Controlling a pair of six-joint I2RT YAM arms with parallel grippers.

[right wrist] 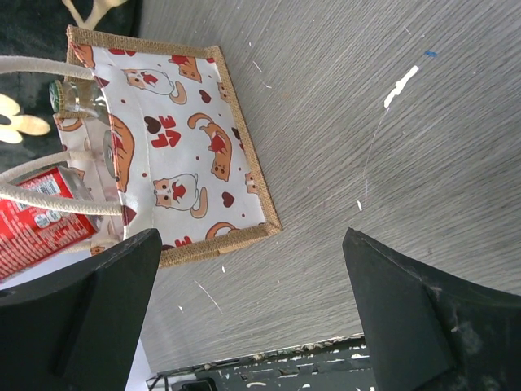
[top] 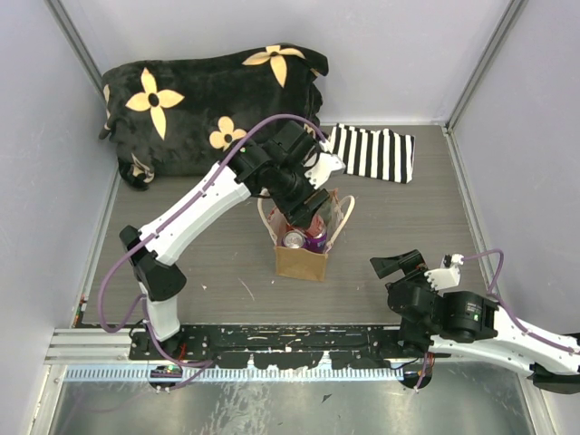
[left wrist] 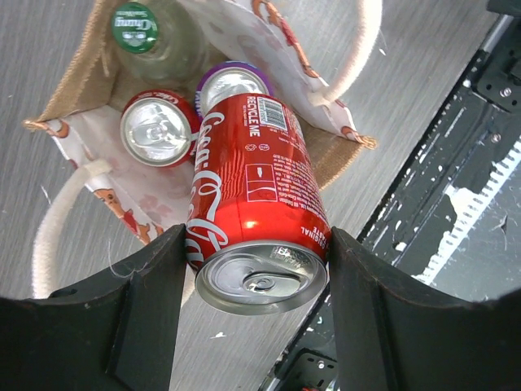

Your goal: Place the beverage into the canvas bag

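My left gripper [left wrist: 256, 277] is shut on a red Coca-Cola can [left wrist: 252, 187] and holds it tilted over the open mouth of the canvas bag [left wrist: 77, 81], its lower end at the rim. Inside the bag stand a red can [left wrist: 155, 130], a purple can [left wrist: 232, 81] and a green-capped bottle [left wrist: 137, 28]. In the top view the left gripper [top: 304, 216] hangs over the tan bag [top: 302, 261] at mid-table. My right gripper [top: 408, 268] is open and empty to the bag's right. The right wrist view shows the bag's cat-printed side [right wrist: 187, 155] and the red can [right wrist: 37, 232].
A black cloth with yellow flowers [top: 208, 100] lies at the back left. A black-and-white striped cloth [top: 372, 152] lies behind the bag. The black mounting rail [top: 290, 344] runs along the near edge. Walls close in on the left, right and back.
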